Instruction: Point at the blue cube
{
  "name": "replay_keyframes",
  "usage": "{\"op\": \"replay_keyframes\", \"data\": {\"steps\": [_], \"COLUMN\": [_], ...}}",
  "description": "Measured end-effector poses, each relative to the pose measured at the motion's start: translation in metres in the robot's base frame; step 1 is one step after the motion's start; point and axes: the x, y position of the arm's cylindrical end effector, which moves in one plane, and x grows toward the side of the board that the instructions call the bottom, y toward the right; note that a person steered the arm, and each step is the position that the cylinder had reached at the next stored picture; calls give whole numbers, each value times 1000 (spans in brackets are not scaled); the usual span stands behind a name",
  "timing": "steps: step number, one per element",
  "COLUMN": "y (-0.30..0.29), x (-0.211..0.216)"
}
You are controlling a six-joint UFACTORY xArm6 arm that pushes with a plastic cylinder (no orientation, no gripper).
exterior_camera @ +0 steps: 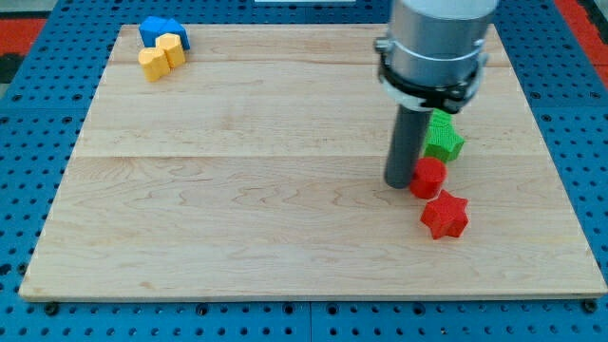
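Observation:
The blue cube (157,29) lies at the view's top left corner of the wooden board (237,190), with a yellow block (161,56) touching its lower side. My tip (398,182) rests on the board at the view's right, far from the blue cube. It stands just left of a red cylinder (428,177), close to touching it.
A green block (443,138) lies just above the red cylinder, partly behind the rod. A red star-shaped block (445,214) lies below and right of the cylinder. The arm's grey body (437,43) hangs over the board's top right.

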Motion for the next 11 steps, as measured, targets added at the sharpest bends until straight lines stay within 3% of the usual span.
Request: {"op": "replay_keyframes", "data": {"steps": [2,3,5,7,8,9,11], "y": [5,-41,-173,-348,-417,-421,-411], "x": [0,-8,-72,-127,-175,-180,-279]}}
